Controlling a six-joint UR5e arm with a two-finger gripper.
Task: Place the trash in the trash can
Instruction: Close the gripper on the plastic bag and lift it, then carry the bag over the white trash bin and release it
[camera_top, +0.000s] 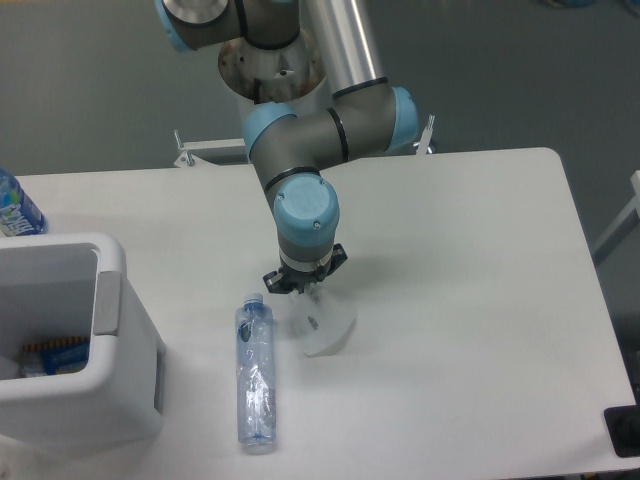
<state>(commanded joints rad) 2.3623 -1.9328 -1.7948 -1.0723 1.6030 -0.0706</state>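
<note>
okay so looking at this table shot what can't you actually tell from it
- Gripper: visible below the arm's blue wrist joint, its fingers drawn together at the wrapper.
- Wrapper: grasped or merely touched, unclear.
- Trash can: cut by the left edge; contents mostly hidden by its wall.
- Labelled bottle: cut by the left edge.
- Crushed bottle: fully visible.

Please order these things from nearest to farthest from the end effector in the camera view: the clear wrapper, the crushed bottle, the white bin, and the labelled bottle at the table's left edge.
1. The wrapper, directly under the end effector.
2. The crushed bottle, lying on the table just to its left in the picture.
3. The white bin, at the lower left.
4. The labelled bottle, at the far left edge.
</note>
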